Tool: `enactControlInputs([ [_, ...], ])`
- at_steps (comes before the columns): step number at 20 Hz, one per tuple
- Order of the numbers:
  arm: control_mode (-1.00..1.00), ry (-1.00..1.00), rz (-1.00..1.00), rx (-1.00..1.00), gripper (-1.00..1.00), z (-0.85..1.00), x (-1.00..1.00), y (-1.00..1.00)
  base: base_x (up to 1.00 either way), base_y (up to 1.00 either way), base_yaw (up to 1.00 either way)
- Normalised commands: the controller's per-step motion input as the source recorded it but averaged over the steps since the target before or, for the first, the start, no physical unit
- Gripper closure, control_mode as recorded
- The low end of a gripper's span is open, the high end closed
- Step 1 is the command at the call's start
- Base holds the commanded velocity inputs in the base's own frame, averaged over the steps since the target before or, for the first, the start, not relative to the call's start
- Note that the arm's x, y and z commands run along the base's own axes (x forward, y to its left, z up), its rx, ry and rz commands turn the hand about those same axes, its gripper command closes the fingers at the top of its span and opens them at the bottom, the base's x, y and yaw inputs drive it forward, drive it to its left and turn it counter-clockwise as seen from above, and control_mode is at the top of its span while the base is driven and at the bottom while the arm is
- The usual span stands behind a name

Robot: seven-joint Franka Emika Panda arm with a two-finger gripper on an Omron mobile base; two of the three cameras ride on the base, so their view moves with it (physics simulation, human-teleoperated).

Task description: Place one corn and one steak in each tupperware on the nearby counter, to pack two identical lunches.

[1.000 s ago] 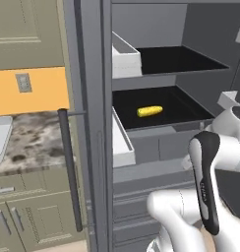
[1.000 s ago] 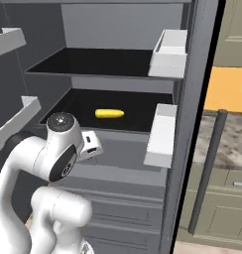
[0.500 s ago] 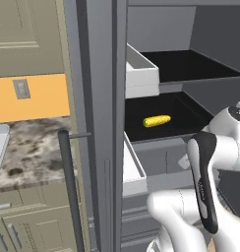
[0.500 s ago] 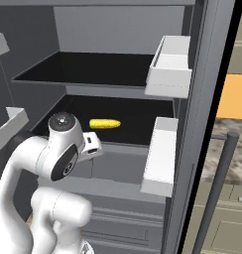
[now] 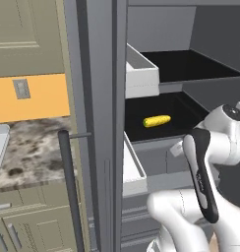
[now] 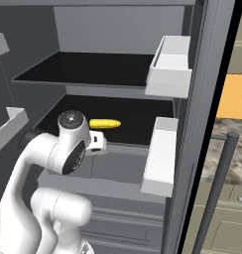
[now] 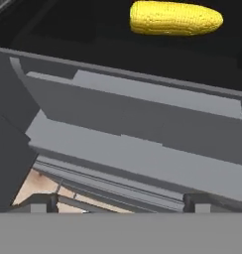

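Corn (image 5: 157,120) — on black shelf (image 5: 191,110).

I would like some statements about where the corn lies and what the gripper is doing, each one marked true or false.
1. The corn lies on the lower black shelf. True.
2. The gripper is closed on the corn. False: its jaws are open and empty, and the corn lies apart, beyond the tips.
3. The upper black shelf carries a steak. False: nothing shows on it.
4. A white bin hangs on the open door beside the lower shelf. True.
5. The corn stands upright. False: it lies on its side.
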Motion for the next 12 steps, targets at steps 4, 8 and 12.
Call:
enactControlInputs([
  [4, -1.00, 0.00, -0.40, 0.10, -1.00, -0.12, 0.27, 0.08, 0.00, 0.00, 0.00],
  [8, -1.00, 0.00, -0.38, 0.08, -1.00, -0.04, 0.22, 0.02, 0.00, 0.00, 0.00],
  [12, -1.00, 0.00, -0.23, 0.13, -1.00, -0.08, 0.33, 0.00, 0.00, 0.00, 0.00],
])
